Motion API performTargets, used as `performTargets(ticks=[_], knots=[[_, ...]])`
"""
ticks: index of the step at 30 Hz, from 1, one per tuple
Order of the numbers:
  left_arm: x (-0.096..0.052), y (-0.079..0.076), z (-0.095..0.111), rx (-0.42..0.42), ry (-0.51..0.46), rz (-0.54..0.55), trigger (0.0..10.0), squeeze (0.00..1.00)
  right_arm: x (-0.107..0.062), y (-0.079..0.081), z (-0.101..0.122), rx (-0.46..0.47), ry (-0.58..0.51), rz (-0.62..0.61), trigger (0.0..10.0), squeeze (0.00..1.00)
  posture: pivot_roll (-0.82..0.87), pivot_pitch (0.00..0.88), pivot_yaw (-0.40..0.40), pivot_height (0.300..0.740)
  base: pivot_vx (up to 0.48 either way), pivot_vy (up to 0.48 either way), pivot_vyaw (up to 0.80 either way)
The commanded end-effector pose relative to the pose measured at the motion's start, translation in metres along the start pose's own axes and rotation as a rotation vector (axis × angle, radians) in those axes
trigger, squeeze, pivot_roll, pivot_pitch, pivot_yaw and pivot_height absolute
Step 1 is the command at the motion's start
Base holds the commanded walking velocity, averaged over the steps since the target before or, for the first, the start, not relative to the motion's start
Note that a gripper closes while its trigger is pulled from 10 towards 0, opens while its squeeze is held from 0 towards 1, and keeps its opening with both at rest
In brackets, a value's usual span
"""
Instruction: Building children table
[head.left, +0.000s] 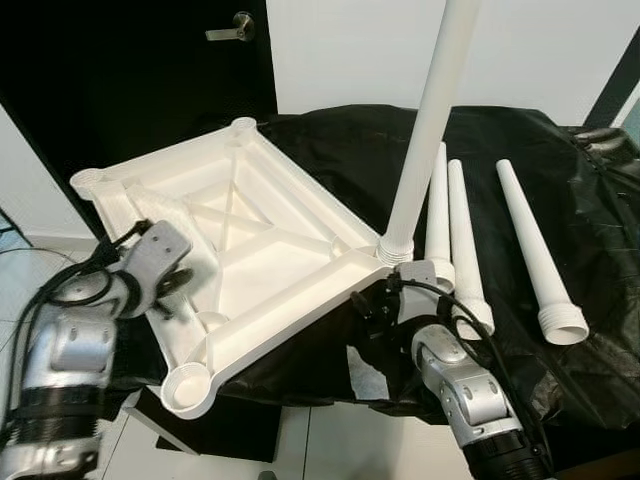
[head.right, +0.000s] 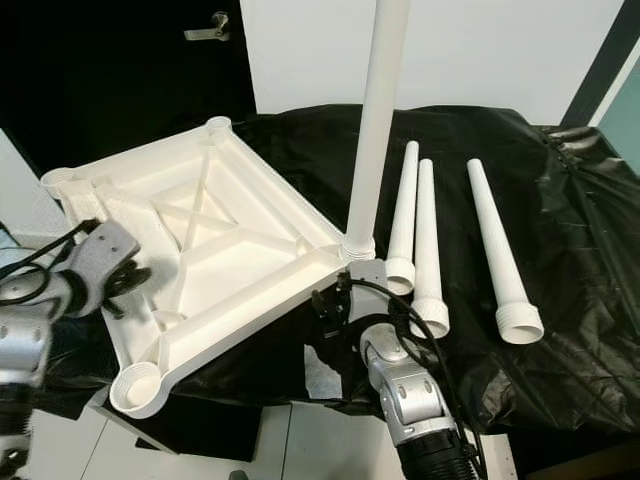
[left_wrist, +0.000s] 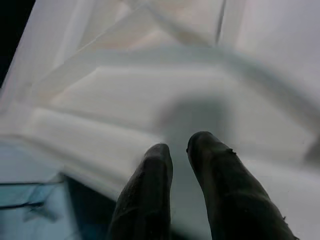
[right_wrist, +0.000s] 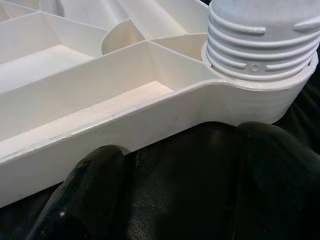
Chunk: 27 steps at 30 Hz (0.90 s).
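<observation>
Two grippers flank one tabletop (head.left: 250, 250); one leg (head.left: 425, 130) fitted, three loose legs (head.left: 470, 240).

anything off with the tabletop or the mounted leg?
The tabletop lies upside down and overhangs the black-covered table's edge. The mounted leg leans in the left eye view, and its threads show above the socket, so it looks not fully screwed in.

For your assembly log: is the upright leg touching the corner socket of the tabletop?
Touching. The right wrist view shows the upright leg's threaded end seated inside the corner socket of the tabletop, with several threads still exposed above the rim.
</observation>
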<state>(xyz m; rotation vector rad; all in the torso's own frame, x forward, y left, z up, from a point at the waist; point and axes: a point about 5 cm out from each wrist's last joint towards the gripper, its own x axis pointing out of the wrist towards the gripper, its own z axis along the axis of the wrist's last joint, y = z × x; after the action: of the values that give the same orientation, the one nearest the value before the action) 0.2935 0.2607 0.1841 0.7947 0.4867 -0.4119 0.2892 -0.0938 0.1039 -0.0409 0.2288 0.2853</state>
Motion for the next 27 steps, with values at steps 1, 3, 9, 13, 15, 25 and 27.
performTargets(ticks=[1,3,9,13,15,25,27], knots=[[-0.002,0.002,-0.003,0.057,0.033,0.112,10.0,0.00,0.002,0.003,-0.002,-0.003,0.025,-0.004,10.0,0.00,0.05,0.000,-0.009,0.740,0.000,0.000,0.00],[-0.006,-0.005,-0.006,0.078,0.050,0.048,10.0,0.00,0.004,0.003,-0.003,0.014,0.045,-0.006,10.0,0.00,0.06,0.000,-0.012,0.740,0.000,0.000,0.00],[-0.016,-0.035,-0.009,0.123,0.047,-0.179,10.0,0.00,0.009,0.003,0.000,0.033,0.048,-0.001,10.0,0.00,0.06,0.000,-0.012,0.740,0.000,0.000,0.00],[-0.017,-0.058,-0.005,0.140,0.013,-0.302,10.0,0.00,0.014,0.004,0.004,0.043,0.046,0.000,10.0,0.00,0.07,0.000,-0.014,0.740,0.000,0.000,0.00],[-0.017,-0.064,-0.003,0.144,0.001,-0.333,10.0,0.00,0.016,0.004,0.005,0.035,0.048,-0.003,10.0,0.00,0.07,0.000,-0.015,0.740,0.000,0.000,0.00],[-0.035,-0.112,0.019,0.155,-0.162,-0.608,10.0,0.00,0.026,0.000,0.015,0.017,0.024,0.003,10.0,0.00,0.07,0.000,-0.019,0.740,0.000,0.000,0.00],[-0.038,-0.119,0.023,0.147,-0.190,-0.640,10.0,0.00,0.029,-0.001,0.017,0.011,0.014,0.008,10.0,0.00,0.07,0.000,-0.021,0.740,0.000,0.000,0.00]])
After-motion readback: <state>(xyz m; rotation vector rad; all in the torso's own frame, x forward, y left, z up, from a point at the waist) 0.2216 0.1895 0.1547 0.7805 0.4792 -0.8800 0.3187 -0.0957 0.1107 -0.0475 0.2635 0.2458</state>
